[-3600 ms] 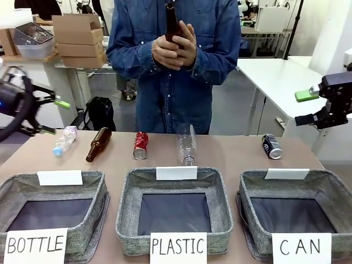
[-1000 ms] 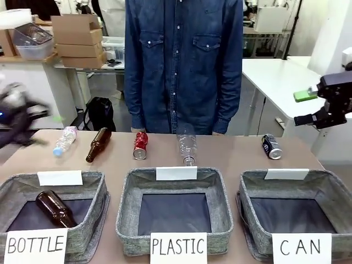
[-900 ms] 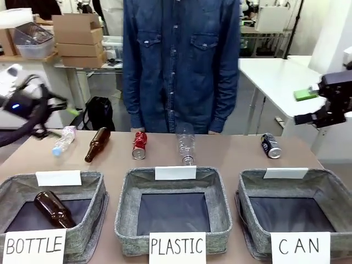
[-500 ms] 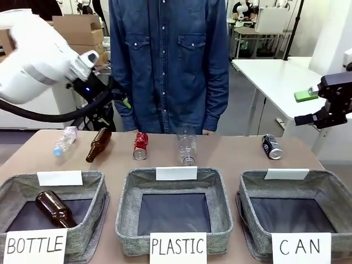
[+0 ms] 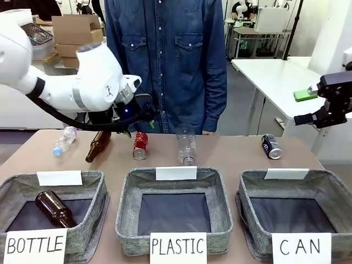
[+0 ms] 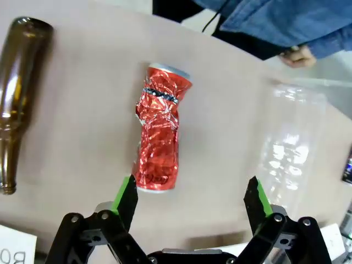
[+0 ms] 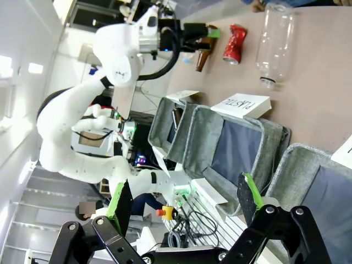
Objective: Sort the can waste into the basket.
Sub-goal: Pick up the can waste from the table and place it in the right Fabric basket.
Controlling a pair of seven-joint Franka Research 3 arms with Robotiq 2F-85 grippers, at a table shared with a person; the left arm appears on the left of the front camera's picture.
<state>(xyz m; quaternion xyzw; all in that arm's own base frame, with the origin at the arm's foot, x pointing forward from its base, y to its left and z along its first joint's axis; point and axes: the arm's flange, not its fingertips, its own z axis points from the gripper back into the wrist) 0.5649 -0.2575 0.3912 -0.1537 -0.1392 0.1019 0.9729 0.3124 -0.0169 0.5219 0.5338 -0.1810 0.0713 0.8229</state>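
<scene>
Left gripper [image 6: 190, 193] swinging in from left, now hovering over crushed red can [image 6: 159, 129], fingers [image 6: 125, 197] open, nothing gripped. Pick for CAN basket [image 5: 336, 190] starting. Right gripper [image 5: 304, 108] staying parked far right, open.

Left gripper [image 5: 144, 117] above red can [image 5: 141, 146], black can [image 5: 271, 146] near basket [image 5: 331, 188]

White table [image 5: 275, 77], cardboard boxes [image 5: 70, 25] behind
</scene>
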